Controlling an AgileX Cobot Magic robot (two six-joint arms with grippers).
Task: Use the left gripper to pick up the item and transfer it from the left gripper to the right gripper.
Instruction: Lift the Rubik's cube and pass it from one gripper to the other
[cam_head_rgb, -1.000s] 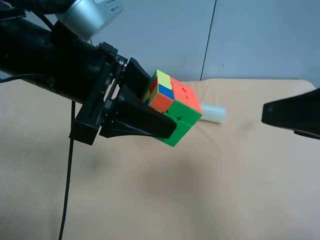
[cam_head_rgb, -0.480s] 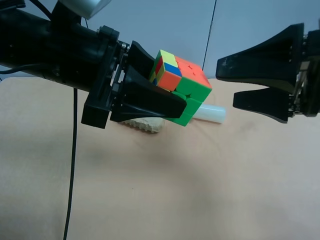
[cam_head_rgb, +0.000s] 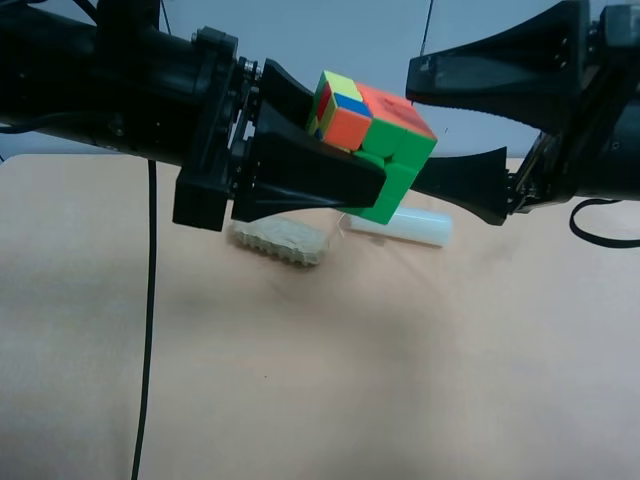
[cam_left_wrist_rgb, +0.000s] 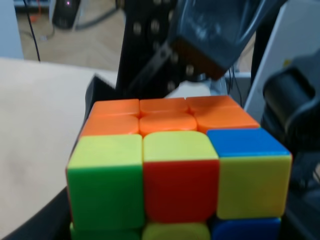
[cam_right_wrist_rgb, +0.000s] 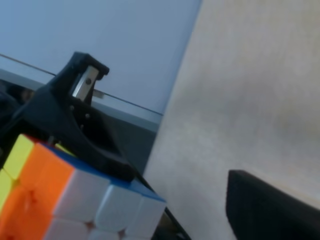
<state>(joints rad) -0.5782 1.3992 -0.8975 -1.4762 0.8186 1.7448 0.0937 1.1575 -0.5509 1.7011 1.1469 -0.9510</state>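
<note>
The item, a small puzzle cube (cam_head_rgb: 378, 130), hangs in the air above the tan table (cam_head_rgb: 300, 390). My left gripper (cam_head_rgb: 340, 140), on the arm at the exterior high view's left, is shut on it. In the left wrist view the cube (cam_left_wrist_rgb: 175, 170) fills the frame with its orange, yellow, green, red and blue squares. My right gripper (cam_head_rgb: 415, 130) comes in from the exterior high view's right. It is open, with one finger above and one below the cube's right side. The right wrist view shows the cube (cam_right_wrist_rgb: 75, 200) close up and one of my fingers (cam_right_wrist_rgb: 270, 210).
A tan ridged lump (cam_head_rgb: 280, 240) and a white cylinder (cam_head_rgb: 405, 226) lie on the table under the grippers. A black cable (cam_head_rgb: 148, 300) hangs from the left arm down to the table's near edge. A grey wall stands behind the table.
My right gripper has moved in from the right and now has its open fingers on either side of the cube. My left gripper has lifted the cube a little, uncovering the tan lump.
</note>
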